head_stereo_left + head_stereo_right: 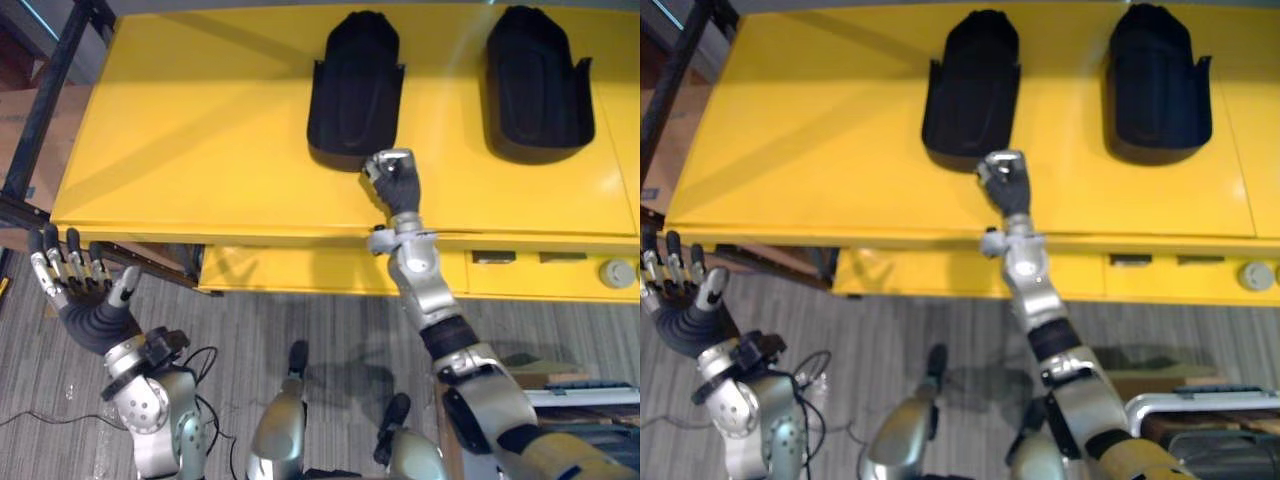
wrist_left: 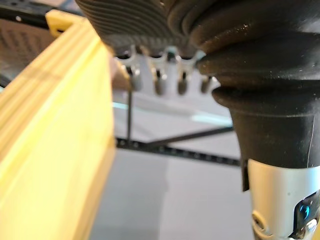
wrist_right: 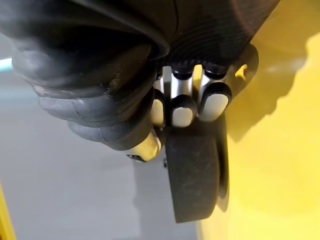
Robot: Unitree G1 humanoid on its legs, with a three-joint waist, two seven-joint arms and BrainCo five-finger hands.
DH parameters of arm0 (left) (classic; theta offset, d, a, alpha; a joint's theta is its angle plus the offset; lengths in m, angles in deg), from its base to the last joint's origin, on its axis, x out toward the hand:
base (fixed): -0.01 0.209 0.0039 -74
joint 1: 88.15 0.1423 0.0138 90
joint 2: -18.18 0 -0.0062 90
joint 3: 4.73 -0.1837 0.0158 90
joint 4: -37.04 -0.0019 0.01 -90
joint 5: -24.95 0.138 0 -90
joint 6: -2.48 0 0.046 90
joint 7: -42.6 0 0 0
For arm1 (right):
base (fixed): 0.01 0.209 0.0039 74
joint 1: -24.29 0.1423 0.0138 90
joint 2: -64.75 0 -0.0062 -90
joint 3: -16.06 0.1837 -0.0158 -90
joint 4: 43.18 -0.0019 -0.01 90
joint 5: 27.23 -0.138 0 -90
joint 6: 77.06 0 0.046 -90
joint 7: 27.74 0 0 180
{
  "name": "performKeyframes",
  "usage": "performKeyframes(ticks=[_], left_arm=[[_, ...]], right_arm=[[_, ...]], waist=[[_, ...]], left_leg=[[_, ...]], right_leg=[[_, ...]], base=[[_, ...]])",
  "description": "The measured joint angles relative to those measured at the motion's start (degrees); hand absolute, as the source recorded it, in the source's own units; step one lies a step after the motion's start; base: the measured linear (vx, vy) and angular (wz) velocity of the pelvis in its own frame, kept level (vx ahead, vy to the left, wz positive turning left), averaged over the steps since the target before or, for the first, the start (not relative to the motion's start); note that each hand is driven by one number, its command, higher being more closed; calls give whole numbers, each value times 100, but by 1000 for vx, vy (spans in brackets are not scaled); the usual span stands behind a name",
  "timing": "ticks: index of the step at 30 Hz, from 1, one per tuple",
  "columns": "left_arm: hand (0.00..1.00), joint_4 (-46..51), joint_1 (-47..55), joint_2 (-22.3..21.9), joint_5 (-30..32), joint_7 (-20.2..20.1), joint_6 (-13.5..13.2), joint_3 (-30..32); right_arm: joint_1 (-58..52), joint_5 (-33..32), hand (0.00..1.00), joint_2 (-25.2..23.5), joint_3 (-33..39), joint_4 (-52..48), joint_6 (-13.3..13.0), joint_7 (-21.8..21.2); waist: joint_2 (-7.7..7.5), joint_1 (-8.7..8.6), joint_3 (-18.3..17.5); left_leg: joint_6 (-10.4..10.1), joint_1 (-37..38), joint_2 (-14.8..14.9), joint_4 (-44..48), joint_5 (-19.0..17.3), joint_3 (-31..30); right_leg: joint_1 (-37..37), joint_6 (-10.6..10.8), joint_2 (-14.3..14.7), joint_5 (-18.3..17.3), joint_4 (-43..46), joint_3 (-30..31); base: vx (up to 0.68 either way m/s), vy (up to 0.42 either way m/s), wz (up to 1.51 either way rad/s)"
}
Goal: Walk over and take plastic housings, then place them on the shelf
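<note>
Right robot hand (image 1: 388,178) is a closed fist against housing (image 1: 355,85); fingertips hidden

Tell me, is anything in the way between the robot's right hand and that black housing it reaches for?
Nothing visible. The right hand is at the housing's near edge on the table, its fingers curled into a fist outside the rim. The other housing lies apart, to the right. The left hand is open, off the table's left corner.
</note>
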Motion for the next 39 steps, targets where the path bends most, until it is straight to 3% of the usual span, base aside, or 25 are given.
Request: performKeyframes(ticks=[13, 16, 19, 20, 21, 24, 27, 31, 36, 39], left_arm=[[0, 3, 60, 0, -3, -15, 54, -226], [0, 36, 227, 3, -1, -51, 52, -334], [0, 213, 400, 5, 3, -161, 52, -519], [0, 233, 429, 15, 4, -179, 51, -606], [0, 230, 457, 19, 5, -179, 69, -671], [0, 189, 386, 135, 4, -196, 176, -1002], [0, 132, 294, 198, 5, -269, 234, -1233], [0, -278, 164, 200, 3, -259, 262, -1359], [0, -413, 4, 224, 3, -159, 192, -1652], [0, -458, -17, 221, 2, -16, 190, -1984]], right_arm=[[-130, 243, 100, -33, -125, -289, 18, 273], [-1127, 258, 100, -96, -297, -1417, 129, 415], [-2260, 293, 100, -96, -483, -2790, 271, 360], [-2779, 273, 100, -63, -471, -3441, 307, 254], [-3267, 227, 0, 30, -428, -3960, 372, 183], [-4402, 230, 0, 118, 120, -4775, 505, 164], [-5162, 153, 0, 97, 728, -5046, 541, 276], [-6187, 9, 0, -73, 1587, -5060, 557, 370], [-6892, -63, 0, -297, 2229, -5056, 528, 664], [-7168, -299, 0, -447, 2273, -5069, 345, 702]], waist=[[-2, -18, 57], [-46, -31, 38], [-168, -264, -36], [-277, -366, -194], [-417, -513, -435], [-681, -801, -952], [-735, -1005, -1190], [-569, -1450, -1414], [-399, -1771, -1578], [-354, -1880, -1729]], left_leg=[[3, 15, 20, 0, 0, 87], [18, 127, 48, 0, -44, 281], [17, 404, 102, -2, -168, 616], [13, 477, 135, -2, -233, 791], [-2, 537, 169, -3, -308, 988], [-64, 818, 276, -2, -494, 1508], [-130, 1070, 365, -1, -609, 1866], [-211, 1430, 510, -1, -764, 2563], [-302, 1693, 630, -1, -840, 3146], [-401, 1927, 759, -1, -914, 3597]], right_leg=[[-62, -24, -4, -38, 72, 55], [-37, 47, 11, 19, 0, 227], [95, 57, 43, 104, -141, 534], [91, 67, 63, 139, -211, 696], [45, 51, 86, 157, -272, 885], [14, 53, 180, 193, -334, 1397], [16, 41, 271, 219, -334, 1773], [-9, 38, 451, 375, -467, 2405], [-66, 32, 634, 520, -597, 2938], [-74, 48, 811, 578, -671, 3304]], base=[[1, -4, -1], [32, -18, -30], [35, -10, -57], [41, -5, -79], [51, -9, -82], [96, -28, -87], [54, -22, -78], [11, -13, -81], [-11, -23, -65], [-7, -42, -67]])
